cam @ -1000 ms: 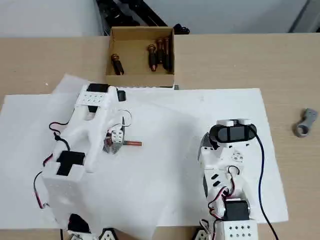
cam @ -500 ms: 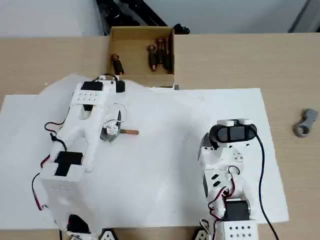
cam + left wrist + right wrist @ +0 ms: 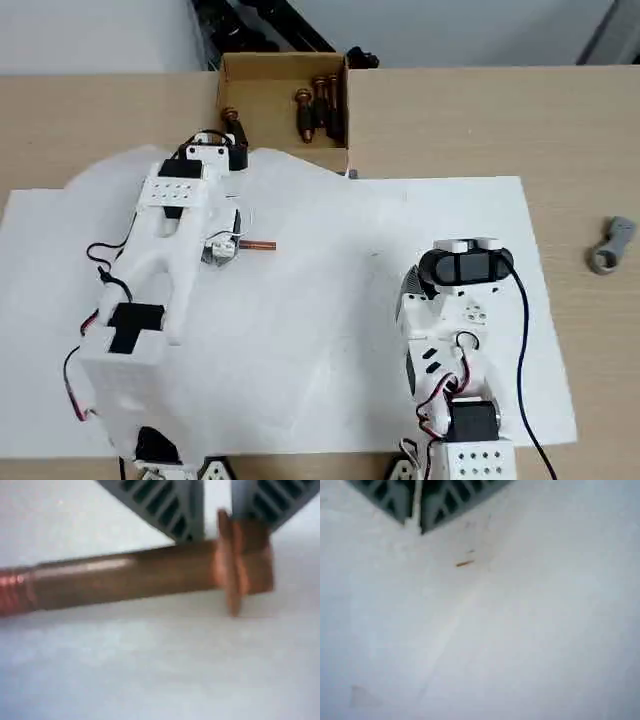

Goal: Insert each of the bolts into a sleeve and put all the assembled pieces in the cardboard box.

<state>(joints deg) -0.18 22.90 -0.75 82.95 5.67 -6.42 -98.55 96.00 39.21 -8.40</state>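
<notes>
My left gripper [image 3: 222, 247] is shut on a copper bolt [image 3: 258, 244], whose shaft sticks out sideways just above the white paper [image 3: 400, 220]. In the left wrist view the gripper [image 3: 217, 525] clamps the bolt [image 3: 125, 577] at its flanged head. The cardboard box [image 3: 270, 90] stands at the table's far edge, just beyond this arm, and holds several copper and dark pieces [image 3: 320, 105]. My right gripper [image 3: 417, 522] is shut on nothing and hovers over bare paper. Its arm [image 3: 462, 265] stands at the near right.
The white paper bulges up around the left arm and against the box's front wall. A small grey part [image 3: 611, 245] lies on the wooden table at the far right. Dark equipment [image 3: 250, 25] sits behind the box.
The left arm has carried the bolt away from me toward the box, and the paper has bunched up further around it. The right arm has not moved.
</notes>
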